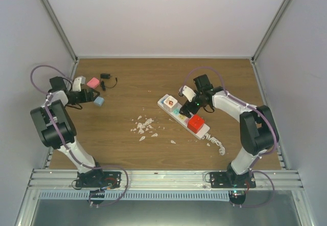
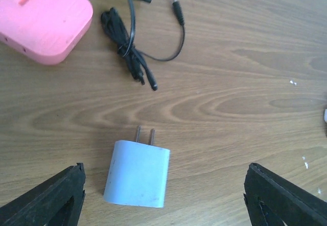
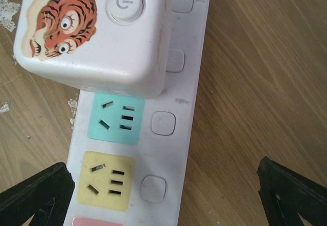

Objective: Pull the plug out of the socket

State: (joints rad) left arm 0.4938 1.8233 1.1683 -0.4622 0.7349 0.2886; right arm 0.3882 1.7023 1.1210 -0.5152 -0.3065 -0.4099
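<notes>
The long white power strip [image 1: 180,114] lies at centre right, its cord coiled at the near end [image 1: 218,145]. A white cube plug with a tiger sticker [image 1: 168,102] sits in its far end, and a red plug [image 1: 195,123] near its cord end. My right gripper [image 1: 187,111] hovers open over the strip between these two plugs. In the right wrist view the tiger plug [image 3: 92,31] is at the top, the strip [image 3: 168,134] shows bare teal and yellow outlets, and the right gripper [image 3: 163,198] straddles the strip. My left gripper [image 1: 93,97] is open at far left.
A light blue charger [image 2: 137,174] lies prongs up the frame between the open left fingers [image 2: 46,200]. A pink box [image 2: 43,19] and a black adapter with a tangled cable [image 2: 134,47] lie beyond it. White scraps [image 1: 144,126] litter the middle of the table.
</notes>
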